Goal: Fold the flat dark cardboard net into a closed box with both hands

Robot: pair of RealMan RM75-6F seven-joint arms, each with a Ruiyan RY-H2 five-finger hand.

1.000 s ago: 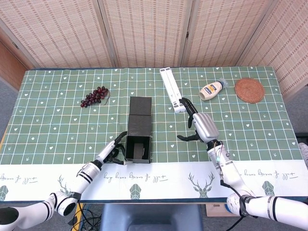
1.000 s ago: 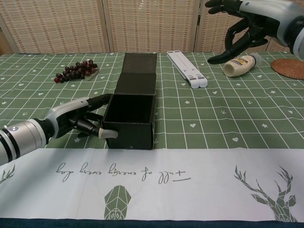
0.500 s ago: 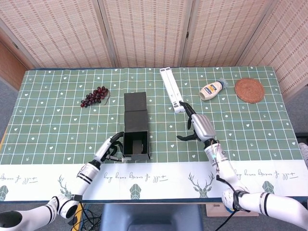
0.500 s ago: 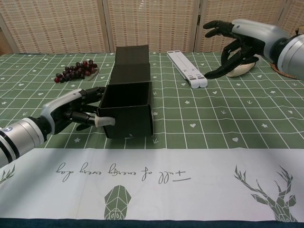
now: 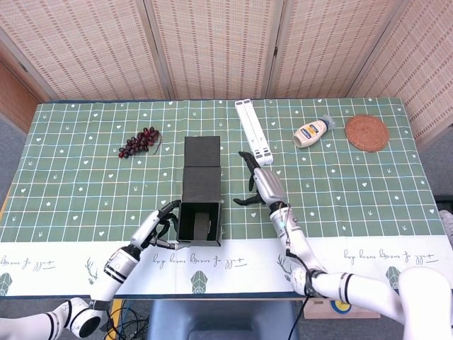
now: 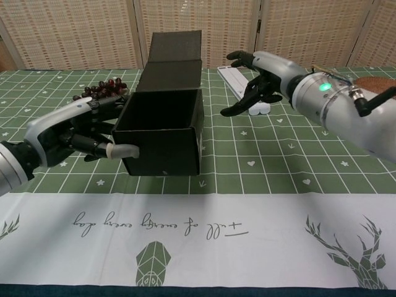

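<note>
The dark cardboard box [image 5: 199, 193] [image 6: 164, 130] is held half-folded above the table near the table's front, its body open at the top and its lid flaps [image 6: 174, 53] raised behind it. My left hand [image 5: 160, 226] [image 6: 77, 127] grips the box's left wall, thumb laid across the front face. To the right of the box and apart from it, my right hand [image 5: 260, 185] [image 6: 260, 79] hovers with fingers spread, holding nothing.
A white folded stand [image 5: 253, 131] lies behind the right hand. A mayonnaise bottle [image 5: 312, 131] and a woven coaster [image 5: 367, 132] sit at the back right. Dark grapes [image 5: 139, 141] lie at the back left. A white printed strip [image 6: 198, 229] runs along the table's front edge.
The left hand has lifted and tilted the box. The right hand has moved down and left, closer to the box's right side.
</note>
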